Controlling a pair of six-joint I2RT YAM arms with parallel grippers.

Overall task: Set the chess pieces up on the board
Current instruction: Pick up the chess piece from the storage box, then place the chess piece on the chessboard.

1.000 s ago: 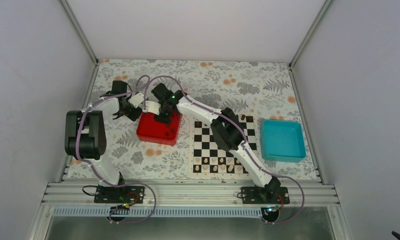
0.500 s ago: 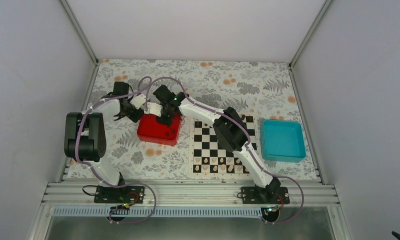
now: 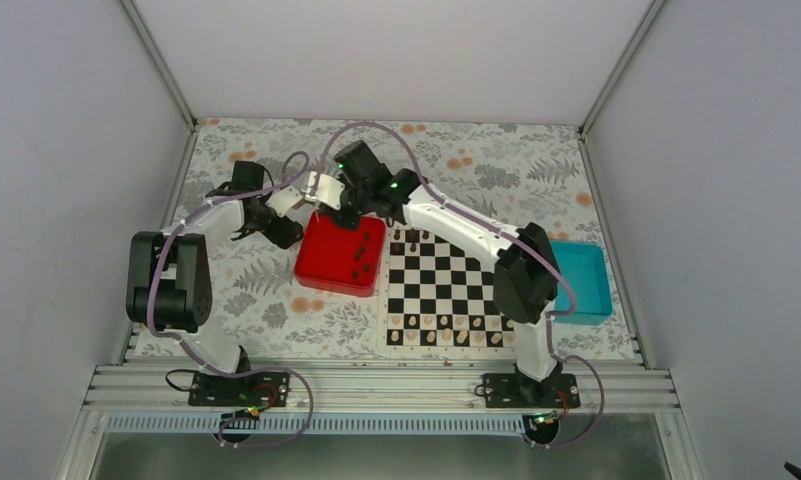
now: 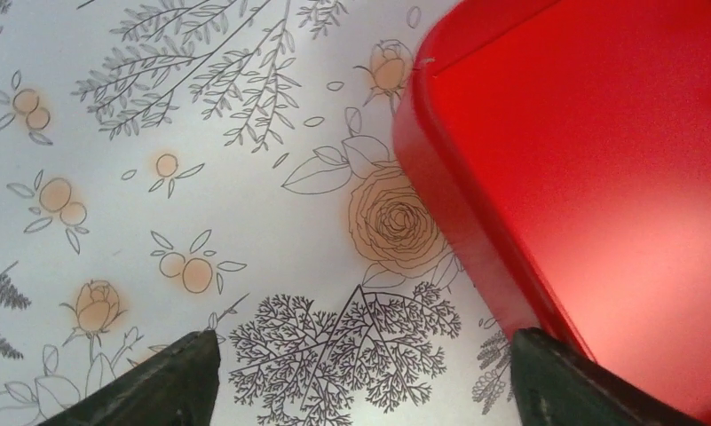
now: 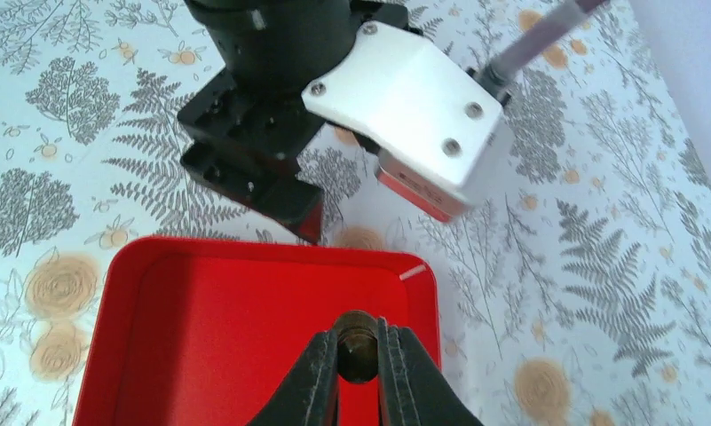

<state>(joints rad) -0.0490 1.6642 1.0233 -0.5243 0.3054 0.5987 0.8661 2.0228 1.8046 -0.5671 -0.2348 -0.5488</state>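
okay, right gripper (image 5: 359, 348) is pinching one small dark chess piece (image 5: 359, 334) between its fingertips, jaws pressed close on it. in the right wrist view it hangs over the far part of the red tray (image 5: 201, 337), near the far right corner. can't tell which kind of piece it is, too small and half hidden by the fingers (image 5: 320, 382).

left gripper (image 4: 362, 342) is spread wide and holds nothing. one finger (image 4: 169, 382) is over the floral tablecloth (image 4: 201, 177), the other is at the outer wall of the red tray, at a rounded corner. whether that finger touches the wall can't be told. in the top view this gripper sits at the tray's far left corner, close to the right gripper.

a few more dark chess pieces (image 3: 360, 258) lie in the right part of the red tray, apart from each other. some dark ones stand on the board (image 3: 441, 285) in its far rows, toward the left side. pale tan pieces (image 3: 446, 337) line the board's near rows.

board lies flat on the cloth, just right of the red tray and close beside it. teal tray (image 3: 581, 246) is right of the board, partly covered by the right arm's elbow.
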